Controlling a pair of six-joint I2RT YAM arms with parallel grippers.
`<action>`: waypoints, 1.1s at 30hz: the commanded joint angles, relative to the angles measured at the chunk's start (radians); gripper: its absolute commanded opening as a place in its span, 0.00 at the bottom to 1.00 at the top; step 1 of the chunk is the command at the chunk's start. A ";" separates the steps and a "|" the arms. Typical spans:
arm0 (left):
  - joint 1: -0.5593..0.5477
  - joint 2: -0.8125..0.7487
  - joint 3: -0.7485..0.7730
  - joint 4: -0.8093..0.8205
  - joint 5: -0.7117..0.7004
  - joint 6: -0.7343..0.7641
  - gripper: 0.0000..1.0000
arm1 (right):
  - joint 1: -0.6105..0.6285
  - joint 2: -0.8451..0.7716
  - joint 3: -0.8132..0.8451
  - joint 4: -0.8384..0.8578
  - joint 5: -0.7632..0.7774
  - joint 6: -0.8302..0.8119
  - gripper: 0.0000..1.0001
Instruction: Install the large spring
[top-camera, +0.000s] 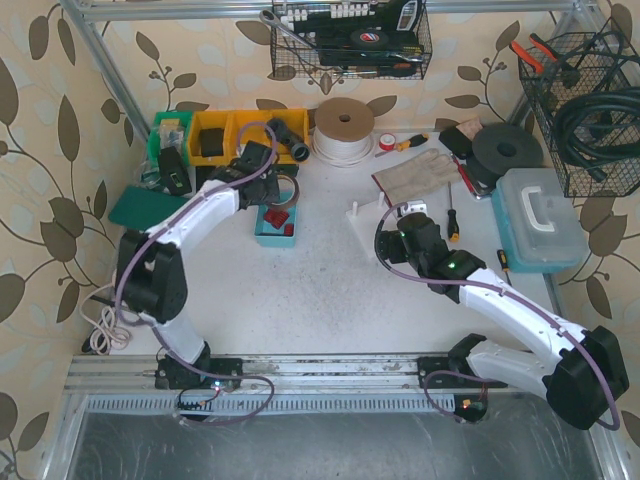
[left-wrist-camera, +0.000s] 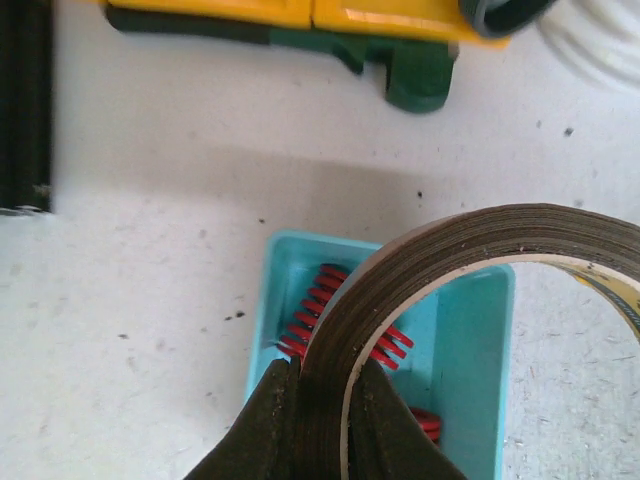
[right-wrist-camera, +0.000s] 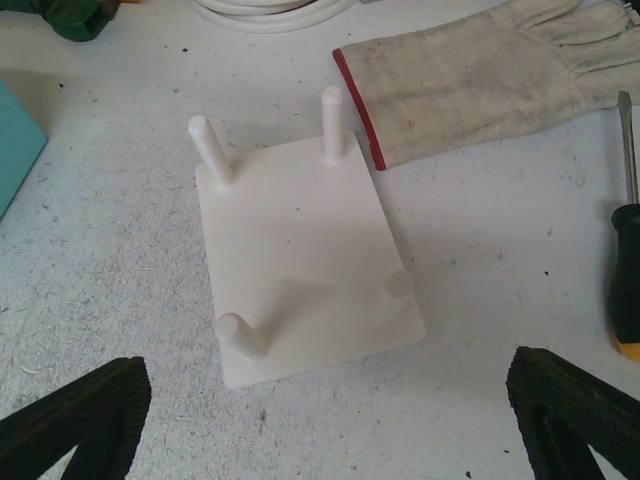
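Note:
My left gripper (left-wrist-camera: 325, 375) is shut on the edge of a brown tape roll (left-wrist-camera: 450, 250) and holds it just above a teal tray (left-wrist-camera: 480, 340). In the tray lies a long red coil, the large spring (left-wrist-camera: 315, 310), partly hidden behind the tape. A shorter red spring (left-wrist-camera: 428, 425) shows lower down. In the top view the tray (top-camera: 262, 236) sits left of centre under that gripper (top-camera: 278, 190). My right gripper (right-wrist-camera: 330, 410) is open above a white plate (right-wrist-camera: 300, 250) that has an upright peg at each corner. Nothing is between its fingers (right-wrist-camera: 80, 420).
A work glove (right-wrist-camera: 480, 70) and a screwdriver (right-wrist-camera: 625, 270) lie beside the white plate. Yellow and green bins (top-camera: 210, 135), a white cord coil (top-camera: 343, 130), a black disc (top-camera: 507, 150) and a teal toolbox (top-camera: 538, 220) line the back and right. Wire baskets hang on the wall.

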 joint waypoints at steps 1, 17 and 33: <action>0.001 -0.192 -0.063 0.024 -0.078 -0.046 0.00 | 0.006 0.004 0.031 -0.014 0.021 0.012 0.96; 0.125 -0.630 -0.521 -0.036 -0.264 -0.269 0.00 | 0.006 -0.003 0.017 0.004 0.014 0.018 0.95; 0.401 -0.721 -0.794 -0.146 -0.117 -0.581 0.00 | 0.006 0.002 0.002 0.029 0.017 0.013 0.95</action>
